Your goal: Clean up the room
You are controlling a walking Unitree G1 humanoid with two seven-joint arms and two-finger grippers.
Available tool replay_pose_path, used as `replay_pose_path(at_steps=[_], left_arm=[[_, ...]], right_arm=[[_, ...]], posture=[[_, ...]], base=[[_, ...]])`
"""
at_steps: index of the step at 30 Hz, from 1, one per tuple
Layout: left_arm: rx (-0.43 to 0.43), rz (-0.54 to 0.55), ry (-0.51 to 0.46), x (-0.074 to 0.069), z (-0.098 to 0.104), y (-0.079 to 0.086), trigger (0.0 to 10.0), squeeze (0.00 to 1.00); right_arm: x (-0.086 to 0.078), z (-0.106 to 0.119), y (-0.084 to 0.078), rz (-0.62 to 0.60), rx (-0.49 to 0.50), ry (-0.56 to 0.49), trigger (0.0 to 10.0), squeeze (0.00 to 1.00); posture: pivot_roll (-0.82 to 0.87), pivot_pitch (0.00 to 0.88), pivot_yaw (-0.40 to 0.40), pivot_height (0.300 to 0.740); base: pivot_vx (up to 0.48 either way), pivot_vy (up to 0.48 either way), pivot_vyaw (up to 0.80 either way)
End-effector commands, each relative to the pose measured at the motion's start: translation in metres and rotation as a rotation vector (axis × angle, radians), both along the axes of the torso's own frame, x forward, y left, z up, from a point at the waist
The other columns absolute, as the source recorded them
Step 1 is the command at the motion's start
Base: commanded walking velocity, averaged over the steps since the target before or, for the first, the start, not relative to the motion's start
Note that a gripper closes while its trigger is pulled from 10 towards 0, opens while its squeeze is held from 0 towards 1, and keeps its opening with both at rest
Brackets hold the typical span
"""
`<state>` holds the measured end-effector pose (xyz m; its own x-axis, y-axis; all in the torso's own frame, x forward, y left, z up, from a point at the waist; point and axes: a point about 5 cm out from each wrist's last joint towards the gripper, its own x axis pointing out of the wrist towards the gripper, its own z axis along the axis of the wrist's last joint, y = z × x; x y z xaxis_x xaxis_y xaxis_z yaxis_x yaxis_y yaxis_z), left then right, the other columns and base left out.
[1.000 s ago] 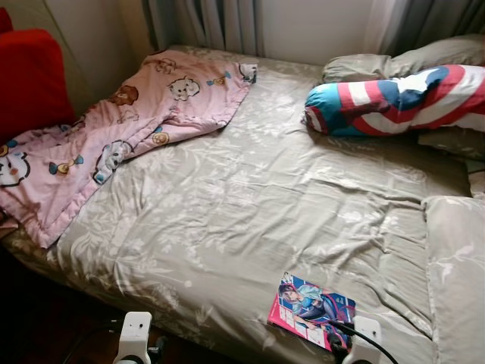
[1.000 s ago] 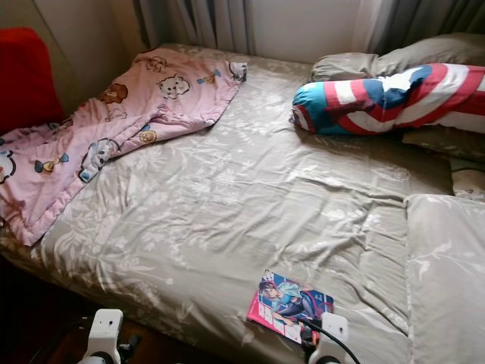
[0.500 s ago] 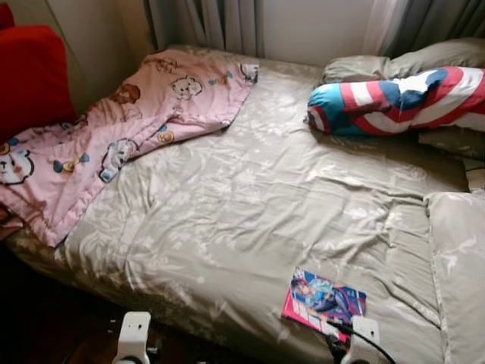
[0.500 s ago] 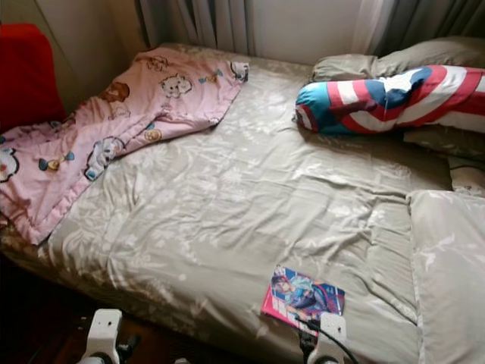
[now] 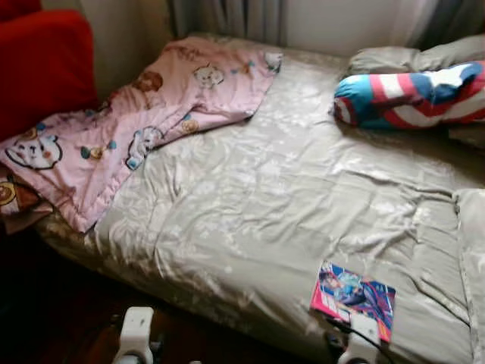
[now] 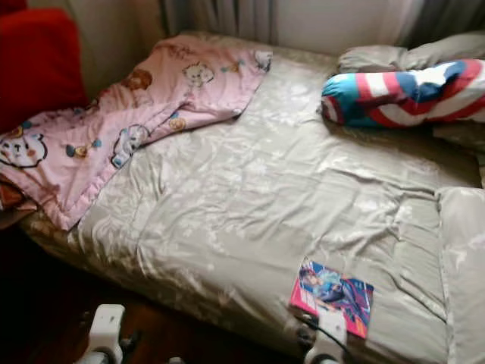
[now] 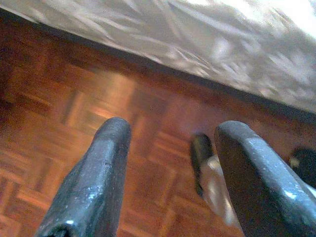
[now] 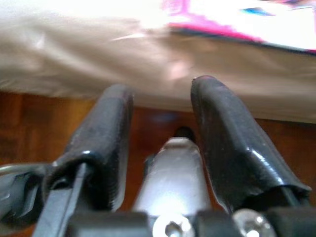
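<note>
A bed with a beige leaf-patterned duvet (image 5: 250, 205) lies before me. A crumpled pink cartoon blanket (image 5: 151, 114) sprawls over its far left corner and hangs off the left side. A colourful comic book (image 5: 354, 293) lies flat near the bed's front right edge. My right gripper (image 8: 163, 89) hangs open below that edge, with the comic book (image 8: 237, 19) just beyond its fingers. My left gripper (image 7: 175, 126) is open and holds nothing, low over the parquet floor (image 7: 59, 84) beside the bed's front edge.
A red, white and blue bolster (image 5: 409, 95) lies at the back right against grey pillows (image 5: 394, 57). Another beige pillow (image 6: 462, 265) sits at the right edge. A red cushion (image 5: 42, 68) stands left of the bed. Curtains hang behind.
The whole picture has slid to the right and blurred, so the camera has moved; the things on the bed keep their places. Both arms stay low at the front edge.
</note>
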<state>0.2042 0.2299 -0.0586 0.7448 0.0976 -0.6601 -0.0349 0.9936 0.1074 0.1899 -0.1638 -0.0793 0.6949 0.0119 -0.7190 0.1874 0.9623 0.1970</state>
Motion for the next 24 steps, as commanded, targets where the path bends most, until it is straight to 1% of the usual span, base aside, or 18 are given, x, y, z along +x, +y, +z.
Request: replay_pose_path(at_steps=[1,21,24], left_arm=[[-0.009,-0.003,0.043,-0.0104,-0.0075,-0.0045,10.0,0.00],[-0.019,0.015,0.060,-0.0147,-0.0107,-0.0056,10.0,0.00],[-0.020,0.016,0.061,-0.0151,-0.0108,-0.0052,10.0,0.00]], right_arm=[[-0.0086,-0.0036,-0.0115,-0.021,-0.021,0.029,10.0,0.00],[-0.0101,-0.0040,-0.0146,-0.013,-0.018,0.033,10.0,0.00],[-0.0102,-0.0040,-0.0147,-0.015,-0.017,0.032,10.0,0.00]], posture=[[0.03,0.167,-0.008,0.740],[0.03,0.177,-0.014,0.740],[0.02,0.185,-0.012,0.740]], base=[[0.000,0.315,0.00],[0.000,0.316,0.00],[0.000,0.000,0.00]])
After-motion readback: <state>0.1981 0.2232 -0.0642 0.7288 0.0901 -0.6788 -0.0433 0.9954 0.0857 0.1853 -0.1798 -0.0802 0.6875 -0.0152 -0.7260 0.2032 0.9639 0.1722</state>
